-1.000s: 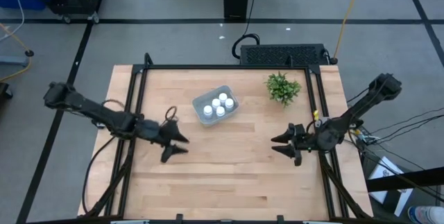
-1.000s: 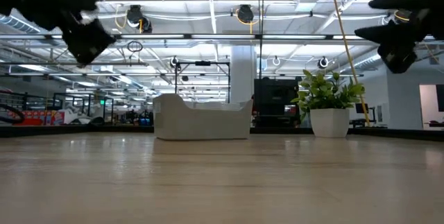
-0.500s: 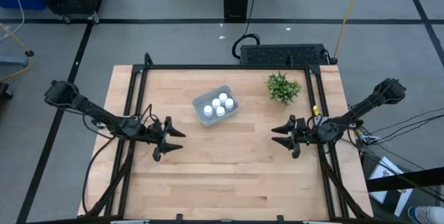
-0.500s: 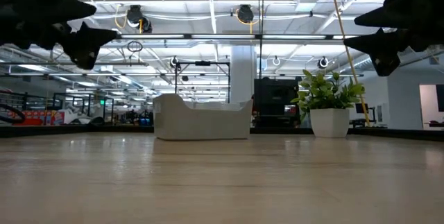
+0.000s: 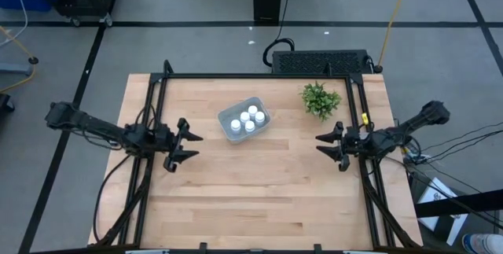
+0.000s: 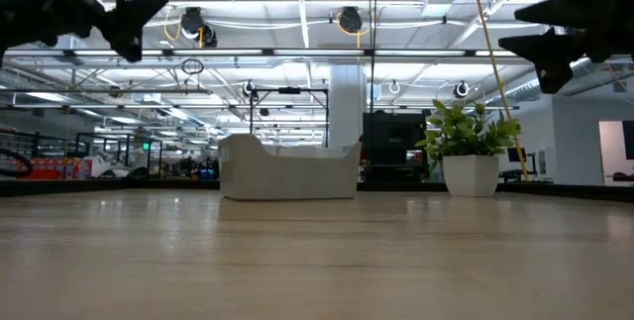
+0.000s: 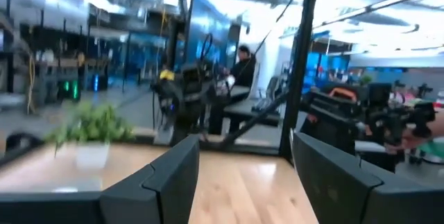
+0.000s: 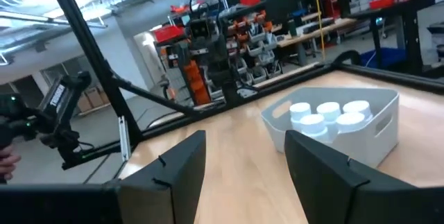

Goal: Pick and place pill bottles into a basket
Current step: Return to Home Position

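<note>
The pale blue-grey basket (image 5: 244, 119) stands on the table at its far middle, with several white pill bottles (image 5: 248, 119) upright inside it; it also shows in the right wrist view (image 8: 347, 128) and the low view (image 6: 289, 166). My left gripper (image 5: 189, 145) is open and empty above the table's left part, left of the basket. My right gripper (image 5: 324, 145) is open and empty above the right part, below the plant.
A small green plant (image 5: 321, 99) in a white pot stands at the far right of the table. A black frame (image 5: 161, 104) runs along the table's left, far and right sides. The near half of the wooden table (image 5: 259, 199) is bare.
Both arms have drawn back from the table's middle, the left gripper toward the left edge and the right gripper toward the right edge, both also shifting a little toward the far edge and rising. The basket and bottles have stayed in place.
</note>
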You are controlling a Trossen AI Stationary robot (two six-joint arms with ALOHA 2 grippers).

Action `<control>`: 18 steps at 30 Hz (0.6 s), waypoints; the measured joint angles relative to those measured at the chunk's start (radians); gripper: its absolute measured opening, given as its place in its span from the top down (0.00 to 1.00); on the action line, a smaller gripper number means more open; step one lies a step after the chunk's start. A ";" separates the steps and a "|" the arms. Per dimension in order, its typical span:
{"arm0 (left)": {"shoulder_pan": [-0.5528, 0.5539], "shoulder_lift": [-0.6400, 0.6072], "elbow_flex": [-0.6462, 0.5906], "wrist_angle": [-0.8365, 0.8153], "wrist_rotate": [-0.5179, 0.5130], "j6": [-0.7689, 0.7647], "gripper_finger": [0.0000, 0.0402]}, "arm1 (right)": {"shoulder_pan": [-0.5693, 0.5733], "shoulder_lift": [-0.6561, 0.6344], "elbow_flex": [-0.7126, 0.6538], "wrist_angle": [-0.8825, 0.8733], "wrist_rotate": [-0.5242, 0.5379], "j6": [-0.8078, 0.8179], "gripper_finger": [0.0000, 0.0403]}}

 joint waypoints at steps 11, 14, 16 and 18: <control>0.116 -0.297 0.000 -0.363 0.120 -0.070 0.40 | 0.000 -0.196 0.063 -0.329 -0.001 -0.049 0.52; 0.144 -0.360 0.000 -0.433 0.168 -0.071 0.40 | 0.000 -0.197 0.072 -0.357 0.000 -0.085 0.52; 0.161 -0.395 0.000 -0.461 0.181 -0.071 0.40 | 0.000 -0.197 0.101 -0.416 0.001 -0.104 0.52; 0.180 -0.436 0.000 -0.497 0.182 -0.070 0.40 | 0.000 -0.198 0.148 -0.473 0.003 -0.101 0.52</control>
